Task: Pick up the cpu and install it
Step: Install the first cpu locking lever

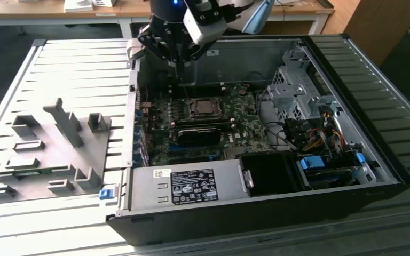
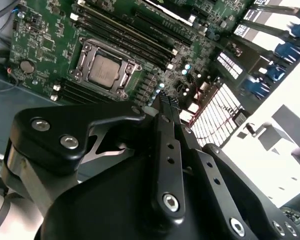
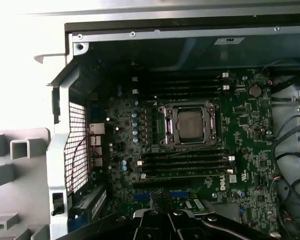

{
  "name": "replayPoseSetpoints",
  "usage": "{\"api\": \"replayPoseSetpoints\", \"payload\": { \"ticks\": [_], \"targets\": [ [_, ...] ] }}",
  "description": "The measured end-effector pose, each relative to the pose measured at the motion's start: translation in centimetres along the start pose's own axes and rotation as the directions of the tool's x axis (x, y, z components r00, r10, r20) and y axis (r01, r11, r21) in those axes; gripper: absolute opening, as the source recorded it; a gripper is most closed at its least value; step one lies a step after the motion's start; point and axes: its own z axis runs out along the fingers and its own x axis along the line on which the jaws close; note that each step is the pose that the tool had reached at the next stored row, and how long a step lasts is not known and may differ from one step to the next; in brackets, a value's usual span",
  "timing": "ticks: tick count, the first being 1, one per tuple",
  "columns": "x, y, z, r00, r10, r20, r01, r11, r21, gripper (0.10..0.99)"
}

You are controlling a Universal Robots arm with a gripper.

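The cpu (image 1: 203, 108) is a small flat square with a dull silver-grey metal top and a thin darker edge; it sits flat inside the socket (image 1: 203, 99) on the green motherboard (image 1: 245, 140), ringed by the socket's dark metal frame. In both wrist views its top (image 2: 103, 71) (image 3: 189, 124) catches a soft sheen and looks plain, with no marking that can be made out. The board lies in an open case (image 1: 376, 144) resting on a slatted table (image 1: 70, 69). The gripper (image 1: 177, 60) hangs above the board, beyond the socket and near the case's far wall in the exterior view, well apart from the cpu. Its black fingers (image 2: 166, 107) come to a point together in the second wrist view with no gap visible between the tips and nothing held between them; their tips also show in the first wrist view (image 3: 160, 200). Long black memory slots (image 3: 185, 165) run on either side of the socket. A white label (image 1: 194, 186) with dark print lies on the grey power supply (image 1: 148, 192), its text too small to read. White lettering sits on the board near the slots in the first wrist view, and it cannot be read reliably. A grey plastic fixture (image 1: 48, 154) with raised blocks lies on the table toward the exterior view's left.
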Motion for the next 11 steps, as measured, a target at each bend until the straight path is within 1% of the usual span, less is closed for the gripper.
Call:
{"api": "replayPoseSetpoints", "payload": {
  "ticks": [4,7,8,9,11],
  "targets": [
    [-0.10,0.00,0.70,1.0000,0.000,0.0000,0.000,1.0000,0.000,0.106],
    [-0.14,0.11,0.82,1.0000,0.000,0.0000,0.000,1.0000,0.000,0.106],
    [-0.14,0.24,0.83,1.0000,0.000,0.0000,0.000,1.0000,0.000,0.106],
    [-0.14,0.54,0.86,1.0000,0.000,0.0000,0.000,1.0000,0.000,0.106],
    [-0.14,1.36,1.02,1.0000,0.000,0.0001,0.000,1.0000,0.001,0.106]
  ]
}}
